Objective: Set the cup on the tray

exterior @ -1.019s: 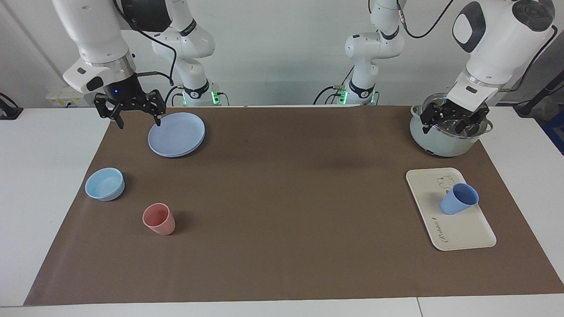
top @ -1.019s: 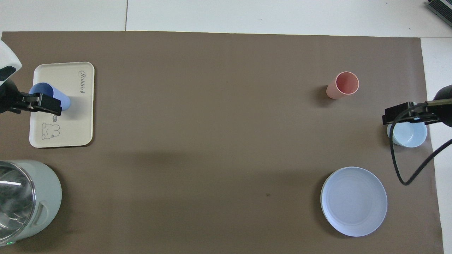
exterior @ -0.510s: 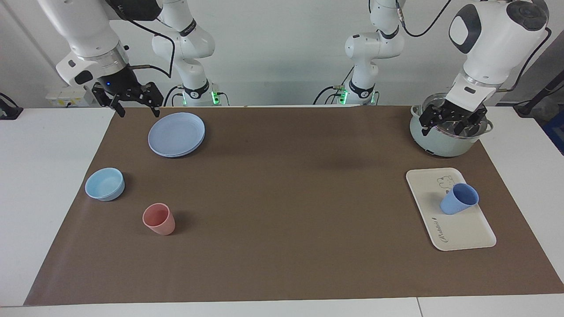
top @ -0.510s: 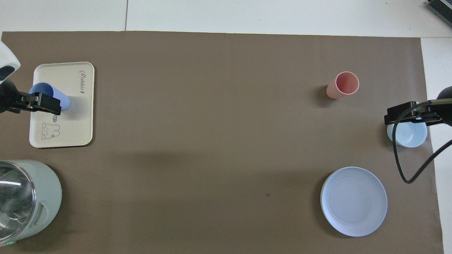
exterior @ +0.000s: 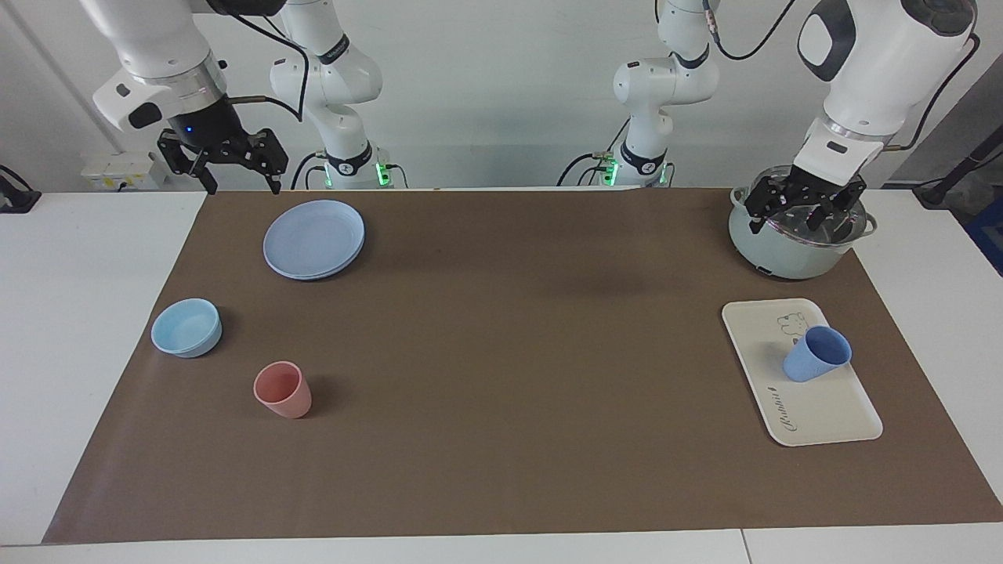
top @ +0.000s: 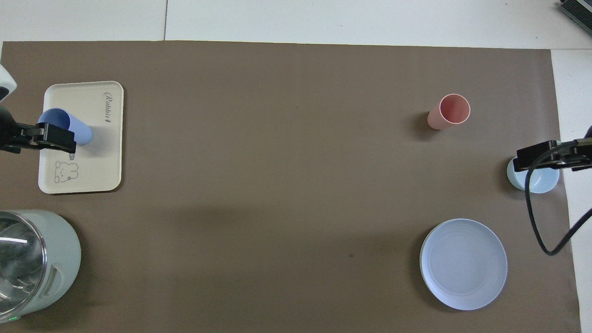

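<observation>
Standing upright on your cream tray (exterior: 815, 411), the periwinkle cup (exterior: 816, 354) sits near the bench's left-arm end.
Your left claw (exterior: 802, 210) hangs spread and empty near the tray; your right claw (exterior: 222, 166) hangs spread over the corner by the blue plate (exterior: 314, 238).

Bright, even indoor light falls from above. Shadows are soft and short: a faint dark patch lies on the brown mat (exterior: 501, 352) beside the pink cup (exterior: 282, 389), and a thin dark edge runs under the tray (top: 83, 180). Broad, dim shadow bands cross the mat's middle. White glare streaks the glass lid of the pot (top: 18, 259). Both views are sharp, with no visible blur or bending at the edges.
</observation>
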Available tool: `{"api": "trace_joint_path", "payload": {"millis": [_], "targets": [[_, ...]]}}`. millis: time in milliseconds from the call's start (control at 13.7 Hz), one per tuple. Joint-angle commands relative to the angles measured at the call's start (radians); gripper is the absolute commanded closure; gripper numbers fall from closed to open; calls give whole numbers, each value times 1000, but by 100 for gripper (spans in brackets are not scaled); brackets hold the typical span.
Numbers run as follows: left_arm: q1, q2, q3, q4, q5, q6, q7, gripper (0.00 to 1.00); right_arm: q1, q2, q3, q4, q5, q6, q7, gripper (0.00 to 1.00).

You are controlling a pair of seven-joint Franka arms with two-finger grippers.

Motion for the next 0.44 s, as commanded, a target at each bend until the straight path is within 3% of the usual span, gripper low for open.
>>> {"api": "trace_joint_path", "payload": {"millis": [0, 364], "targets": [[-15, -34, 10, 0, -14, -48, -5, 0, -12, -27, 3, -45, 18, 15, -13, 0], [-18, -36, 9, -3, -14, -26, -7, 0, -8, -25, 4, -40, 20, 21, -4, 0]]}}
